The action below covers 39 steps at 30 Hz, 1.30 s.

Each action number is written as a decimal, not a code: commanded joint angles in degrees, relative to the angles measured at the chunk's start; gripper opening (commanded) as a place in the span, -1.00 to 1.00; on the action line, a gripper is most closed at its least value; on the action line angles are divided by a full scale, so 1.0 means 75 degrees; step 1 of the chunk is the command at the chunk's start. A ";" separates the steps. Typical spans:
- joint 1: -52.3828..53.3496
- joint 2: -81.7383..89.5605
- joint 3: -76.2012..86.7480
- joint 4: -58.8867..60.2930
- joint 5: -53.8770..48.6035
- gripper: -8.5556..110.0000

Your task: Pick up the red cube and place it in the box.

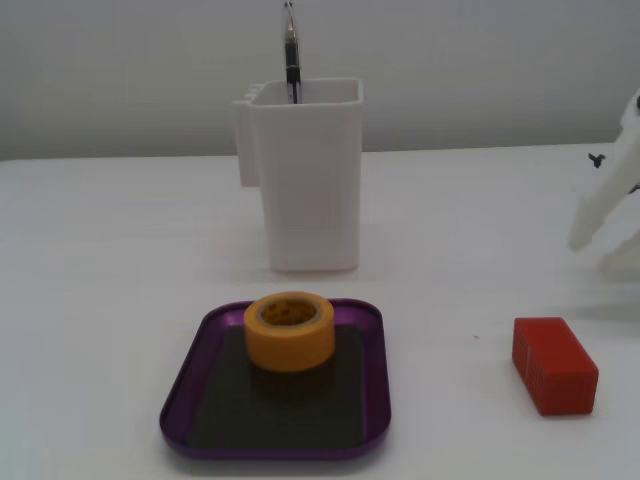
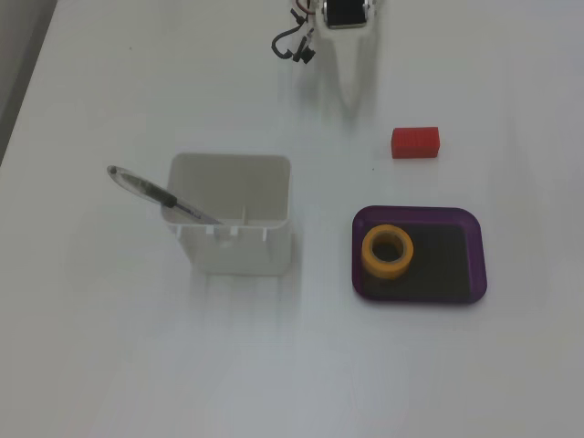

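Observation:
The red cube (image 1: 553, 365) lies on the white table, right of the box in a fixed view; in both fixed views it lies apart from everything else (image 2: 415, 142). The box (image 1: 182, 380) is a shallow purple tray with a dark floor (image 2: 420, 212). A yellow tape roll (image 1: 290, 330) stands inside it (image 2: 388, 250). My white gripper (image 1: 595, 250) hangs at the right edge, behind and above the cube, not touching it. It comes in from the top edge (image 2: 356, 105), left of the cube. White against white, its jaws are unclear.
A tall white container (image 1: 305, 175) holding a pen (image 1: 291, 55) stands behind the tray; seen from above (image 2: 233, 214) it is left of the tray. Black cables (image 2: 294, 46) hang at my gripper.

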 commanded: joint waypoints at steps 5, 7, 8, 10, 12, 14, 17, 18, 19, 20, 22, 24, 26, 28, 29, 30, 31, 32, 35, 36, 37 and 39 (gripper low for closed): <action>0.0152 -0.2426 -0.2016 -0.0949 -0.0281 -0.65; 0.0094 -0.3762 -0.3152 -0.0867 -0.0328 -0.64; 0.0082 -0.4500 -0.3797 -0.0844 -0.0316 -0.63; 0.0070 -0.5988 -0.5168 -0.0375 -0.0316 -0.60; 0.0023 -0.7441 -0.6551 0.0457 -0.0293 -0.55; -0.0305 -0.8801 -0.7805 0.1371 -0.0246 -0.50; -0.0844 -1.0535 -0.9293 0.2531 0.0469 -0.43; -0.1008 -1.0992 -0.9715 0.2836 0.0691 -0.41; -0.1172 -1.1367 -1.0066 0.3105 0.0891 -0.39; -0.1348 -1.1707 -1.0383 0.3293 0.1055 -0.38; -0.1676 -1.2188 -1.0758 0.3434 0.1324 -0.38; -0.2016 -1.2492 -1.0805 0.3445 0.1500 -0.38; -0.2250 -1.2727 -1.0723 0.3445 0.1582 -0.39; -0.2285 -1.2879 -1.0570 0.3445 0.1617 -0.39; -0.2285 -1.2938 -1.0500 0.3434 0.1617 -0.39; -0.2273 -1.2973 -1.0441 0.3363 0.1629 -0.39; -0.2273 -1.2984 -1.0336 0.3234 0.1676 -0.39; -0.2262 -1.2984 -1.0219 0.3082 0.1723 -0.39; -0.2262 -1.2984 -0.9762 0.2520 0.1723 -0.39; -0.2262 -1.2984 -0.9609 0.2320 0.1723 -0.39; -0.2273 -1.2984 -0.9434 0.2133 0.1723 -0.39; -0.2320 -1.2984 -0.9094 0.1805 0.1723 -0.39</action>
